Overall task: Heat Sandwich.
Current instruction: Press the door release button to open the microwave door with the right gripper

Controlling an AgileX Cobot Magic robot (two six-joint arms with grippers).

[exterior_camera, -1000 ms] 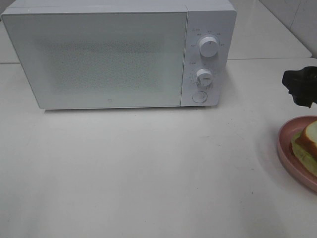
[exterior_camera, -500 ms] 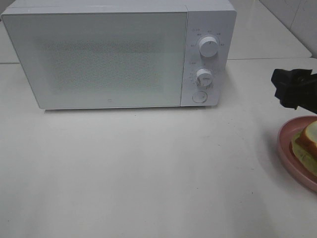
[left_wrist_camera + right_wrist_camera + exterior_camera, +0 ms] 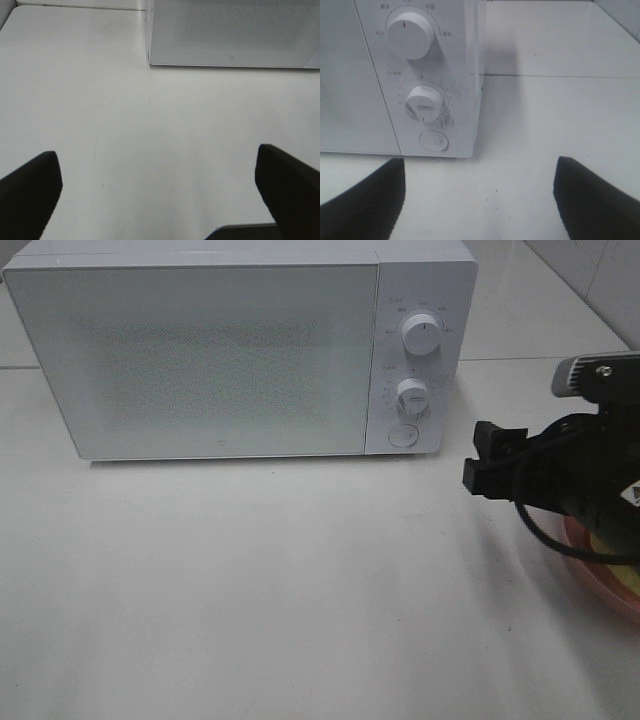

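Observation:
The white microwave (image 3: 240, 350) stands at the back of the table with its door shut. The right arm covers the sandwich in the exterior view, and only a sliver of the pink plate (image 3: 597, 583) shows under it. My right gripper (image 3: 485, 458) is open and empty, hovering right of the microwave's control panel and pointing at it. In the right wrist view that gripper (image 3: 480, 210) faces the two knobs (image 3: 410, 34) and the round button (image 3: 433, 140). My left gripper (image 3: 160, 200) is open over bare table, facing the microwave's door (image 3: 230, 35).
The white tabletop (image 3: 280, 580) stretches in front of the microwave. A seam in the table runs behind the microwave's right side (image 3: 555, 76). The left arm is out of the exterior view.
The right arm has swung in from the right edge toward the microwave's control panel. It now covers the sandwich and most of the plate. The gripper's opening is unchanged.

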